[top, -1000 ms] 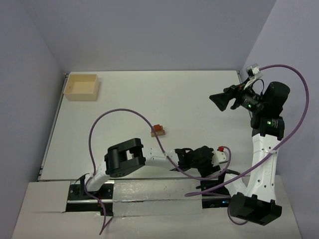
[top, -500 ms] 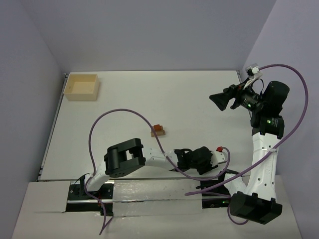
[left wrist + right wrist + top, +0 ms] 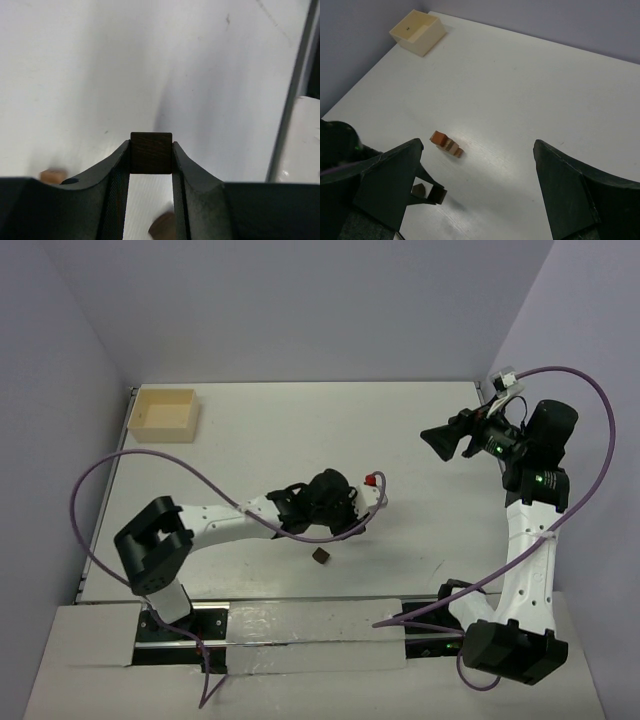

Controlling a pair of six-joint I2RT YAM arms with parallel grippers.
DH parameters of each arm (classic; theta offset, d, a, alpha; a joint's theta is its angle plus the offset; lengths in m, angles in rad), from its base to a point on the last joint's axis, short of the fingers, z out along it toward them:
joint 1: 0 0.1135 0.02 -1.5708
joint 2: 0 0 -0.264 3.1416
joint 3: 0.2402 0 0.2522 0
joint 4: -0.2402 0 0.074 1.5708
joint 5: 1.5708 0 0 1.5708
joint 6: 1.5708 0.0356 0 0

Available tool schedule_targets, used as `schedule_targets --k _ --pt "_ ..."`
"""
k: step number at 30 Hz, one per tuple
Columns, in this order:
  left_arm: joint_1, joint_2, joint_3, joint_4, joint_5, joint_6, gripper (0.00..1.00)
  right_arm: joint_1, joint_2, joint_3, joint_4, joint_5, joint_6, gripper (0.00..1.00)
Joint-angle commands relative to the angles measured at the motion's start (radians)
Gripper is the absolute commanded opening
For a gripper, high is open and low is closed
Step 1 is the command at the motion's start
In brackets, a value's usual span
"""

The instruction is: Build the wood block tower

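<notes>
Dark wood block (image 3: pixel 151 152) is pinched across two flat side faces at the very tips of the left gripper (image 3: pixel 151 147), apparently clear of the table (image 3: pixel 530 90). It is judged light, rigid and smooth, so twisting or slipping is to be guarded against. The wood block tower (image 3: pixel 446 144) is seen standing mid-table. The right gripper (image 3: pixel 477 145) is spread wide, with nothing in it.

Our left arm (image 3: pixel 220 522) and right arm (image 3: pixel 525 560) are white with black joints. Both trail purple cables (image 3: pixel 560 370); fingers (image 3: pixel 115 190) are black.
</notes>
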Motion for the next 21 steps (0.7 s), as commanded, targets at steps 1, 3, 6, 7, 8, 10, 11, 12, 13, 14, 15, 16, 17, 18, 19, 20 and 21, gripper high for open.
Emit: schedule_targets --k 1,3,6,7,8,10,11,12,13,14,15,16,17,18,19,20,21 --pt "0.011 -0.158 0.003 -0.125 0.132 0.067 0.00 -0.004 0.014 0.027 0.053 -0.022 0.021 1.00" --pt "0.042 -0.204 -0.006 -0.163 0.141 0.089 0.00 -0.002 0.021 0.022 0.070 -0.029 0.052 1.00" --pt "0.139 -0.251 -0.007 -0.226 0.212 0.118 0.00 0.001 0.043 0.026 0.051 -0.032 0.041 1.00" --pt "0.183 -0.271 0.001 -0.245 0.240 0.139 0.00 0.006 0.053 0.029 0.042 -0.029 0.037 1.00" --pt "0.204 -0.281 0.005 -0.264 0.259 0.162 0.00 0.008 0.062 0.032 0.033 -0.023 0.035 1.00" --pt "0.285 -0.310 0.035 -0.354 0.295 0.255 0.00 0.029 0.077 0.034 0.009 -0.004 -0.002 1.00" --pt "0.337 -0.324 0.049 -0.405 0.317 0.318 0.00 0.040 0.085 0.032 0.001 0.005 -0.018 1.00" --pt "0.379 -0.331 0.058 -0.452 0.341 0.384 0.00 0.052 0.090 0.029 -0.001 0.017 -0.024 1.00" --pt "0.407 -0.335 0.069 -0.489 0.361 0.440 0.00 0.066 0.093 0.028 -0.002 0.033 -0.030 1.00" --pt "0.425 -0.331 0.093 -0.520 0.374 0.483 0.00 0.090 0.096 0.027 -0.005 0.059 -0.043 1.00" --pt "0.441 -0.323 0.110 -0.552 0.387 0.528 0.00 0.104 0.099 0.028 -0.009 0.077 -0.054 1.00" --pt "0.458 -0.315 0.124 -0.584 0.400 0.575 0.00 0.115 0.103 0.029 -0.014 0.092 -0.063 1.00" --pt "0.467 -0.309 0.133 -0.605 0.409 0.619 0.00 0.126 0.108 0.031 -0.022 0.100 -0.070 1.00" --pt "0.471 -0.307 0.135 -0.613 0.411 0.638 0.00 0.131 0.112 0.035 -0.027 0.100 -0.072 1.00" --pt "0.473 -0.307 0.129 -0.607 0.407 0.645 0.00 0.133 0.120 0.043 -0.034 0.103 -0.076 1.00" --pt "0.474 -0.309 0.114 -0.590 0.401 0.651 0.00 0.136 0.131 0.054 -0.043 0.106 -0.080 1.00" --pt "0.474 -0.311 0.100 -0.571 0.397 0.649 0.00 0.136 0.133 0.062 -0.045 0.106 -0.080 1.00"
